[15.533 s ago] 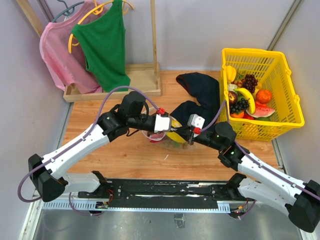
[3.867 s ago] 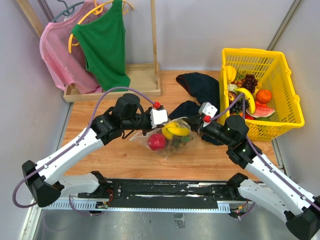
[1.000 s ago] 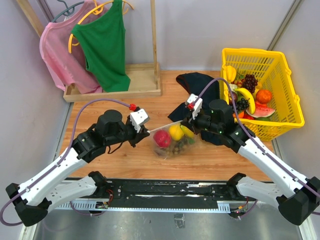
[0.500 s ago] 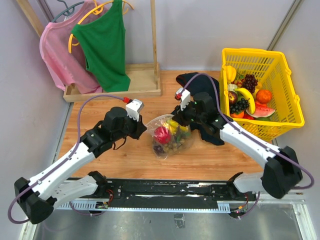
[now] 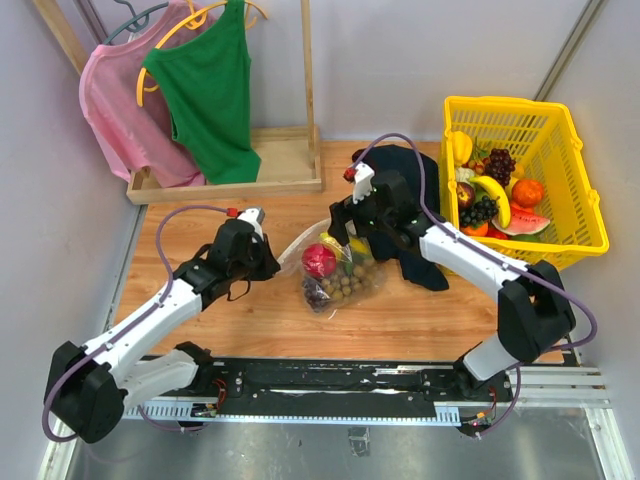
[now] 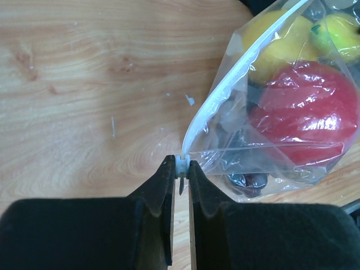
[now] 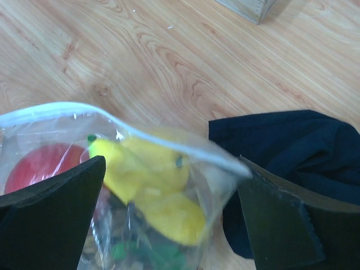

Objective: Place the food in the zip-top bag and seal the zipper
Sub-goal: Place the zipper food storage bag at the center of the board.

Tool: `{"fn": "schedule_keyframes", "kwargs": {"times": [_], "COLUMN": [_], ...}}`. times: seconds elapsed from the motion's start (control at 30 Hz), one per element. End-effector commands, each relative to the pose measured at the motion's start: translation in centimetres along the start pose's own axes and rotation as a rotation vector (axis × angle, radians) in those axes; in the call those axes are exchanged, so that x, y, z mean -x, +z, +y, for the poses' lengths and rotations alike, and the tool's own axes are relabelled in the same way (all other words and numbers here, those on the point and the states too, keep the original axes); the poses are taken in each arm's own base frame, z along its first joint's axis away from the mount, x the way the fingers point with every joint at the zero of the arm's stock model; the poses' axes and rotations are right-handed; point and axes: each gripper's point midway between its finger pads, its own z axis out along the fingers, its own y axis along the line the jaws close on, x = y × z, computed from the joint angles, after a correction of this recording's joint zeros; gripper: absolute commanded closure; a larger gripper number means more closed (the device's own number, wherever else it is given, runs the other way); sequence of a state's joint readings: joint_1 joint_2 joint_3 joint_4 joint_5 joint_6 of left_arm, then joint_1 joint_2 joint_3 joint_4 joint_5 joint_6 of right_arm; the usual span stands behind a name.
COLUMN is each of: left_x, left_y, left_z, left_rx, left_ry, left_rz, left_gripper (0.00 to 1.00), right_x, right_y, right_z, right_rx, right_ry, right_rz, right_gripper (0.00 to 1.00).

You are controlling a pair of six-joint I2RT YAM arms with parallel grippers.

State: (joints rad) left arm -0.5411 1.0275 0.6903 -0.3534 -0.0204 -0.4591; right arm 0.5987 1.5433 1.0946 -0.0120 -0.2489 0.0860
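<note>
Clear plastic, the zip-top bag (image 5: 360, 288) lies mid-table with the red apple (image 5: 319, 260) and lemon (image 6: 275, 50) inside. The left gripper (image 6: 180, 167) is pinched tight on the zipper (image 6: 225, 84) at its end corner. The right gripper (image 7: 171, 169) gapes wide, holding nothing, fingers either side of the mouth edge. Navy cloth (image 5: 425, 265) lies just beside the bag's right edge. Bare wooden table (image 5: 300, 205) spreads left and behind, and the yellow basket (image 5: 590, 235) stands well apart.

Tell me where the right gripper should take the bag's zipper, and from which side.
Grip the zipper at its free end, opposite the corner the left gripper pinches. It is a thin strip arching over the yellow fruit, so the open right gripper, straddling the mouth, should probably come down from above, one finger on each face, clear of that fruit.
</note>
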Motion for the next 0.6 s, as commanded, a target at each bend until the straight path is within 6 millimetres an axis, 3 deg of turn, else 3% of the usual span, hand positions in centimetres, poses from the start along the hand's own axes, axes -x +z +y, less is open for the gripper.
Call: {"fn": "schedule_keyframes", "kwargs": {"times": [0.0, 0.2, 0.3, 0.47, 0.57], "left_x": [0.4, 1.4, 1.6, 2.9, 4.6], "left_y": [-1.0, -2.4, -3.0, -5.2, -7.3], "left_z": [1.3, 2.5, 2.8, 3.2, 3.1], "left_rx": [0.043, 0.088, 0.107, 0.121, 0.1], "left_ry": [-0.11, -0.16, -0.18, -0.221, -0.235], "left_rz": [-0.056, -0.12, -0.134, -0.227, -0.333], "left_gripper": [1.0, 1.0, 0.98, 0.79, 0.61], "right_x": [1.4, 2.9, 4.0, 4.5, 3.8], "right_y": [-3.3, -8.6, -12.5, -19.3, -23.0], "right_z": [-1.2, -3.0, -3.6, -5.7, -6.7], "right_rx": [-0.092, -0.264, -0.338, -0.541, -0.646], "right_ry": [0.074, 0.09, 0.074, 0.089, 0.088], "right_rz": [-0.034, -0.115, -0.22, -0.343, -0.357], "right_gripper": [0.02, 0.02, 0.02, 0.02, 0.02]}}
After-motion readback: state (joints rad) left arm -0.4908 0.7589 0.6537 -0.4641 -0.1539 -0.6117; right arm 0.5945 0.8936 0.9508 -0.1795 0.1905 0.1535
